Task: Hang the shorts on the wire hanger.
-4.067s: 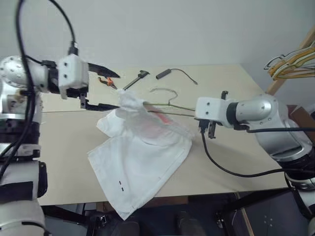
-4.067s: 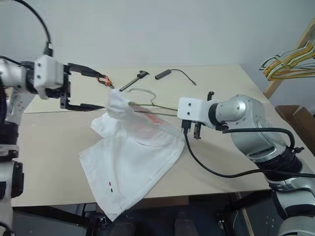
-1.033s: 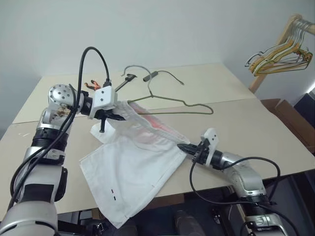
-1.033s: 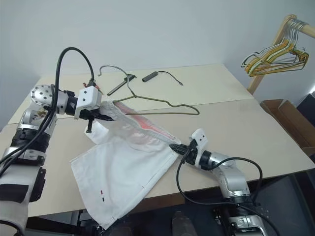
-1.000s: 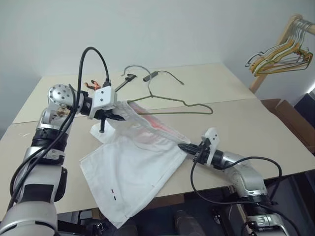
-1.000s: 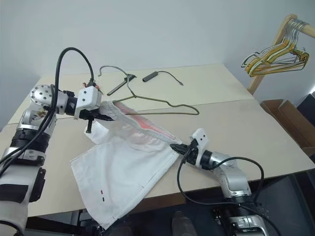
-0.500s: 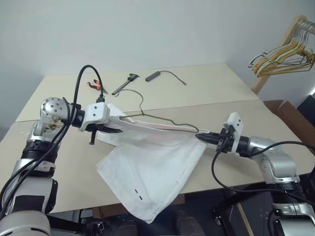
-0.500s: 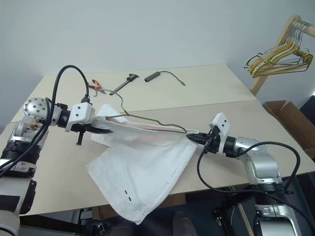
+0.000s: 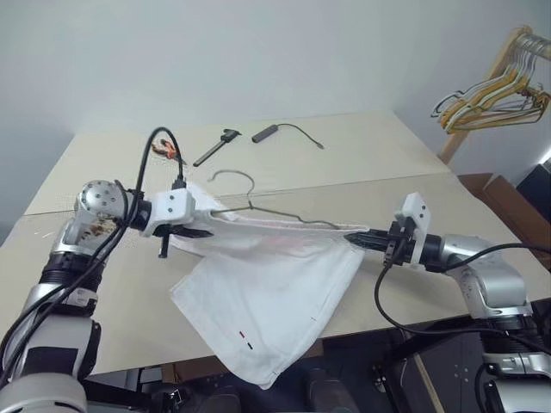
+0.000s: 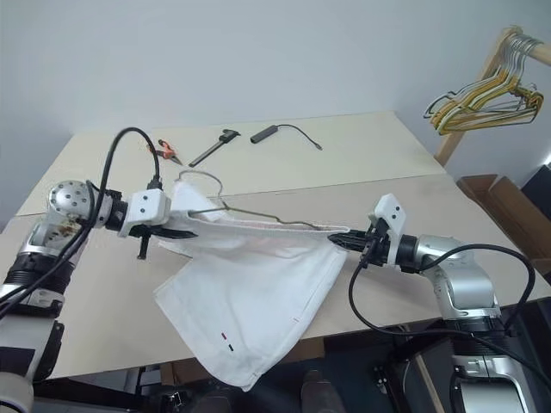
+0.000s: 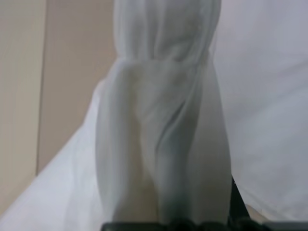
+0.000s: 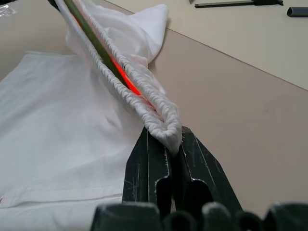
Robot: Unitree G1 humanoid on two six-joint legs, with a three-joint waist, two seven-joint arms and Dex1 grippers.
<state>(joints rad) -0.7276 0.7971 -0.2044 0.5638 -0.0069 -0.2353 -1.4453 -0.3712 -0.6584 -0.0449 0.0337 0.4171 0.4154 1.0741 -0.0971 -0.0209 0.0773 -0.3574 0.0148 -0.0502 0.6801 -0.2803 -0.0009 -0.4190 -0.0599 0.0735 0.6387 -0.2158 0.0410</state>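
Observation:
The white shorts (image 9: 267,292) are stretched by their gathered waistband between my two grippers, a little above the tan table (image 9: 379,163). Their legs drape down onto the table and over its front edge. My left gripper (image 9: 207,231) is shut on the waistband's left end, where bunched cloth (image 11: 163,144) fills its fingers. My right gripper (image 12: 168,140) is shut on the waistband's right end, as seen at the right gripper (image 9: 353,237). The wire hanger (image 9: 284,217) runs along inside the waistband, its hook (image 9: 232,177) standing above the cloth near the left gripper. The olive wire (image 12: 91,41) lies between the waistband's folds.
At the back of the table lie orange-handled pliers (image 9: 168,151), a black caliper-like tool (image 9: 219,142) and a black stick with a cable (image 9: 269,132). A wooden rack with bunched hangers (image 9: 495,90) stands at the right, a cardboard box (image 9: 504,194) below it.
The right gripper has lifted the waistband's end up and to the right, and the left gripper has sunk a little. The waistband is now taut along the hanger. The camera has shifted.

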